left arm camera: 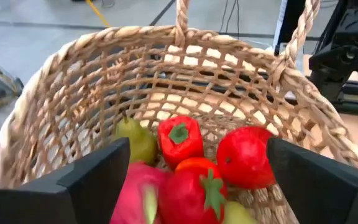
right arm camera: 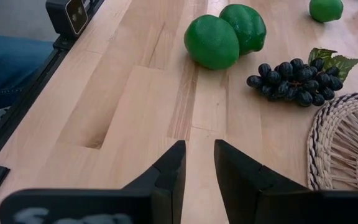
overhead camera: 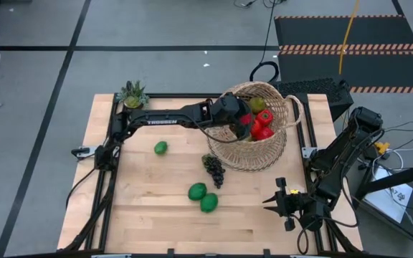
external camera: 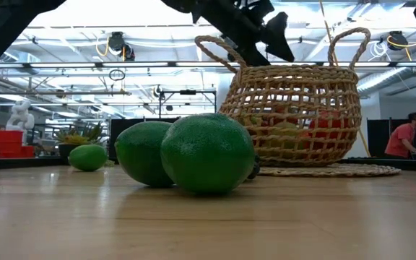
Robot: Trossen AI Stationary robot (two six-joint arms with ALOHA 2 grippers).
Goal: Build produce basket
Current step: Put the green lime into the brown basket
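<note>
1. Basket (overhead camera: pixel 260 136) sits directly under the left gripper (overhead camera: pixel 236 115), which hangs over its rim with fingers (left arm camera: pixel 95 180) spread wide, nothing between them.
2. Grapes (overhead camera: pixel 214 169), one bunch, lie against the basket's near side, just past the left gripper; the gripper partly covers the basket mouth.
3. Three limes on the table: two touching (overhead camera: pixel 203 197), one alone (overhead camera: pixel 160 147) beside the left arm.
4. Potted plant (overhead camera: pixel 133 94) stands at the far corner, well apart.
5. Left wrist view shows the contents: a pear (left arm camera: pixel 135 140), several red pieces (left arm camera: pixel 244 155), something pink.
6. Right gripper (overhead camera: pixel 282 203) waits by the right edge, fingers (right arm camera: pixel 169 168) narrow, a slim gap, empty; limes and grapes lie ahead of it.
</note>
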